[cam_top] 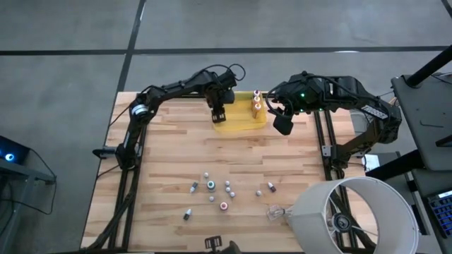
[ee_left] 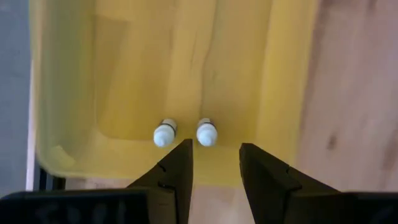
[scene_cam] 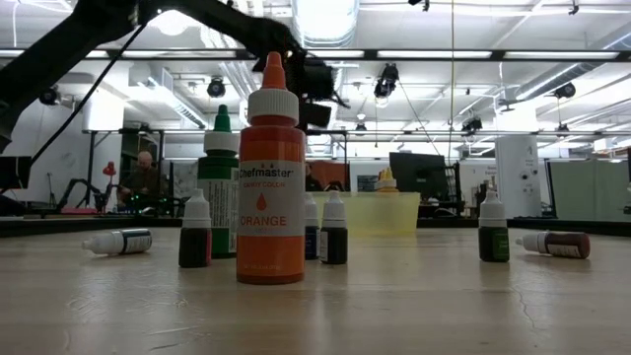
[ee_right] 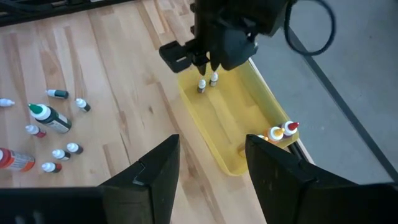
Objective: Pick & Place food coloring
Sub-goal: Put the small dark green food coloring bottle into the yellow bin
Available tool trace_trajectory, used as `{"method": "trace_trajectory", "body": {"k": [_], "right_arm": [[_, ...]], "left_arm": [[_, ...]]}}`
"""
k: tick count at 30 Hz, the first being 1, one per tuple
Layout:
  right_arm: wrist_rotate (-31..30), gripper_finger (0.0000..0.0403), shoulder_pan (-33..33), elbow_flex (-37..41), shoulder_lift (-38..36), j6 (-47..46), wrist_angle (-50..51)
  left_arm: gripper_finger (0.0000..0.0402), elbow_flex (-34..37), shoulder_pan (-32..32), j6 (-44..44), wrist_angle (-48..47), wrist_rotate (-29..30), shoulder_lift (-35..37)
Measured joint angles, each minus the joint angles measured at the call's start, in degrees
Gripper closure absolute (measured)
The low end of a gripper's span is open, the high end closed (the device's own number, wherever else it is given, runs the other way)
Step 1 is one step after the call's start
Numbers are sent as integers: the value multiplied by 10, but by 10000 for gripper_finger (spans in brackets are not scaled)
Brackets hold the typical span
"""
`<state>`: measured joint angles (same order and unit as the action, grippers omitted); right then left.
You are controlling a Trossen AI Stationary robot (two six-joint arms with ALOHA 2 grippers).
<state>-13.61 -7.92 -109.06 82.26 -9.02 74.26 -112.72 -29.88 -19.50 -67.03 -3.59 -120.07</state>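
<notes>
I have the left pincer (cam_top: 219, 116) hanging over one end of the translucent yellow tray (cam_top: 240, 125) at the far edge of the wooden worktop (cam_top: 169, 162). Its fingers (ee_left: 176, 171) stand partly apart and hold nothing. Just below them, two small white-capped food coloring bottles (ee_left: 185, 133) stand upright side by side on the tray floor, close against its end wall, clear of the fingers.

At the tray's other end I see three more bottles (ee_right: 282, 131), two orange-capped and one red-capped, standing together in the corner.

My right pincer (cam_top: 282, 125) hovers just beside that end of the tray, fingers (ee_right: 155, 168) partly apart and empty.

The rest of the food coloring is scattered on the near half of the worktop, well apart from the tray: a tall orange Chefmaster bottle (scene_cam: 270, 173), a green-capped one (scene_cam: 221, 182) behind it, several small upright ones and a few lying on their sides. The clear glass base of a white-shaded lamp stands near them.
</notes>
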Motion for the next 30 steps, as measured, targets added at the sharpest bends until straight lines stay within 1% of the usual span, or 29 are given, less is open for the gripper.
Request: {"method": "trace_trajectory", "body": {"k": [9, 14, 16, 18, 22, 26, 30], "right_arm": [[0, 229, 0, 0, 0, 2, 0], [1, 229, 0, 0, 0, 2, 4], [1, 229, 0, 0, 0, 2, 6], [3, 229, 0, 0, -1, 5, 6], [6, 229, 0, 0, -11, 32, 7], [9, 229, 0, 0, -19, 37, 7], [43, 229, 0, 0, -28, 51, 5]], "left_arm": [[298, -115, 41, 16, -103, -16, 1], [298, -155, 73, 28, -144, -20, 2], [298, -165, 85, 34, -168, -34, 2], [298, -168, 95, 38, -187, -56, 7], [298, -153, 109, 76, -189, -108, 28], [298, -138, 118, 110, -185, -115, 50], [298, -135, 127, 132, -185, -115, 74]]}}
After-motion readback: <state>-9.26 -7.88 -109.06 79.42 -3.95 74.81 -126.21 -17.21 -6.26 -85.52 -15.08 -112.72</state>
